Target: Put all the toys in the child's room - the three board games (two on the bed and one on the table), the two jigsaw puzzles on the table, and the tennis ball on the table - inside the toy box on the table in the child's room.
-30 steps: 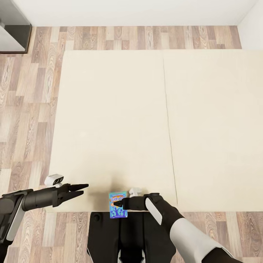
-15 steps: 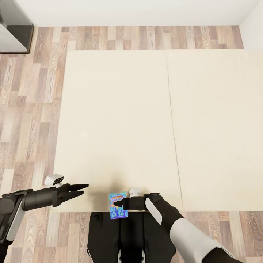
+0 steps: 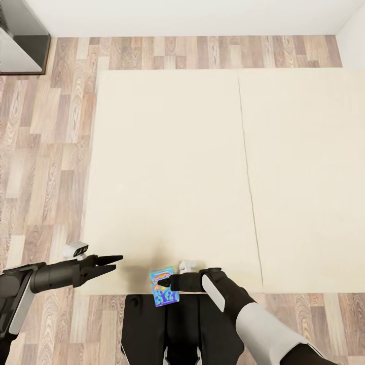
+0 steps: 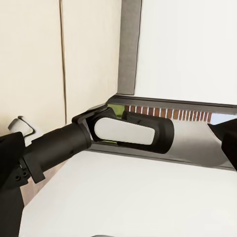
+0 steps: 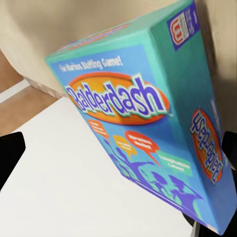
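Whole head view slides rightward versus the earlier frames: bed (image 3: 172,167) seam and its left edge sit further right, more wood floor (image 3: 45,152) shows on the left, so the base/camera is moving, not the things. Arms and the box keep the same place in the picture, meaning they travel with the robot.

Bed is otherwise bare, cream, split by one seam. Dark corner of the worktop (image 3: 23,48) sits at the far left, well apart.

Right pincer (image 3: 166,283) is pinching the blue board game (image 3: 163,287), held upright-ish on edge over the near bed edge, just in front of the trunk; right wrist view reads "Balderdash" (image 5: 143,123). Left pincer (image 3: 115,262) is spread, holding nothing, hovering beside the bed's near corner.

Judgement: pick-up done, carry to the toy box under way.
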Tool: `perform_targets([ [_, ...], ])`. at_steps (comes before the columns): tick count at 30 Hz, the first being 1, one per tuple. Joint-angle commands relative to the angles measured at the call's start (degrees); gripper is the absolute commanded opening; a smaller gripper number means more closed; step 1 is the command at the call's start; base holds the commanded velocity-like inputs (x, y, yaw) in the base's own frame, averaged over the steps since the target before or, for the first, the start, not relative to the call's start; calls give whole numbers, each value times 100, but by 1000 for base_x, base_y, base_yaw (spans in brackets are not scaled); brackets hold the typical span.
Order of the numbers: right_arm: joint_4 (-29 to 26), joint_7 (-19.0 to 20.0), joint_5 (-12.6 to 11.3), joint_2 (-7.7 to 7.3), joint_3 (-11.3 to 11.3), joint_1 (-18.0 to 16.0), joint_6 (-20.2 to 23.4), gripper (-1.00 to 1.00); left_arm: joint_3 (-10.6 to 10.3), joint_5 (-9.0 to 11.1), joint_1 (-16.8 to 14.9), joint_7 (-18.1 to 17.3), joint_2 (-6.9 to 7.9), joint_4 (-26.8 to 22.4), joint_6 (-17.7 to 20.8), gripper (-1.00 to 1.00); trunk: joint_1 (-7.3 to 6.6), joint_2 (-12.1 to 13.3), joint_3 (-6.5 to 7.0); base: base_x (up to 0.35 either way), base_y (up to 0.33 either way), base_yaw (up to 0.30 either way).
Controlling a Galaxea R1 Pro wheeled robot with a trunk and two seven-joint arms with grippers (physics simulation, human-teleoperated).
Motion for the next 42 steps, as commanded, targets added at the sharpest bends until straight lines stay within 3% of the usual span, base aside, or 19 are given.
perform_targets([
  [1, -2, 3, -12, 0, 3, -2, 23, 100, 0, -2, -1, -22, 2, -1, 61, 100, 3, -9, -5, 0, 111, 0],
  [32, 12, 16, -15, 0, 12, -2, 43, 100, 32, -5, -1, -22, 5, -1, 59, 100, 3, -9, -5, 0, 14, 0],
  [42, 33, 16, -8, 0, 24, -2, 500, 100, 113, -2, 5, -22, 45, -1, 61, 100, 3, -9, -5, 0, 0, 0],
])
